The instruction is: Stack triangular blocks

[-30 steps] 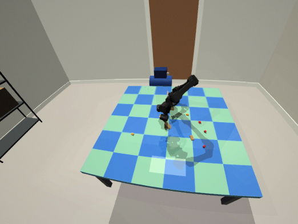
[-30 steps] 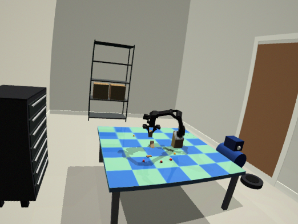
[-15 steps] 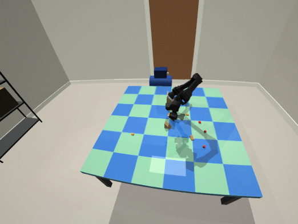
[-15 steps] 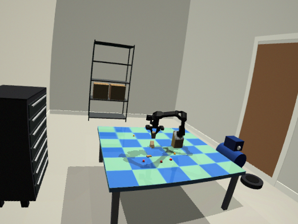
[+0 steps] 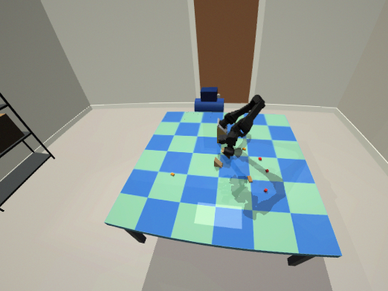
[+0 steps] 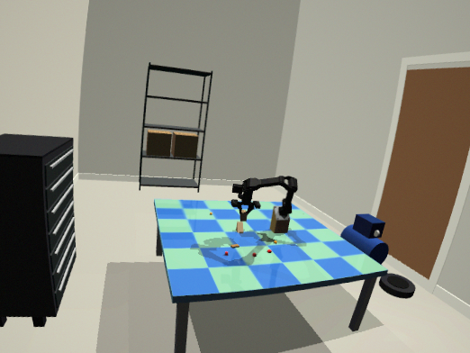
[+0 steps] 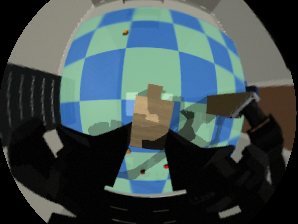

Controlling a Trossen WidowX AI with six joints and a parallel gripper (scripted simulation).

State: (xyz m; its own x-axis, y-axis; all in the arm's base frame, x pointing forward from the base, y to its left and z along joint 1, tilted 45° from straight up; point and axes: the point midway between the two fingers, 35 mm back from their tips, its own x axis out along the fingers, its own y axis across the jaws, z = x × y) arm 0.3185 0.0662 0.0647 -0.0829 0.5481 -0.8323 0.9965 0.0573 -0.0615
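My gripper (image 5: 227,151) (image 6: 243,215) (image 7: 148,127) is shut on one wooden triangular block (image 7: 150,112) and holds it above the table (image 5: 156,211) (image 6: 191,270). In the top and exterior views the fingers mostly hide the held block. The other triangular block (image 5: 218,162) (image 6: 239,227) (image 7: 155,90) rests on the table, close to the gripper and lower. In the wrist view it shows just past the held block's far edge, partly covered by it. The two blocks look apart in the top view. How their sloped faces are lined up cannot be told.
An orange-tan flat piece (image 5: 250,179) (image 6: 235,246) and small orange pieces (image 5: 244,149) (image 5: 172,174) lie on the table. Red pieces (image 5: 260,159) (image 5: 267,171) (image 5: 265,190) lie on the door-side half or nearer. The arm's brown base box (image 6: 280,222) (image 7: 222,104) stands behind the blocks.
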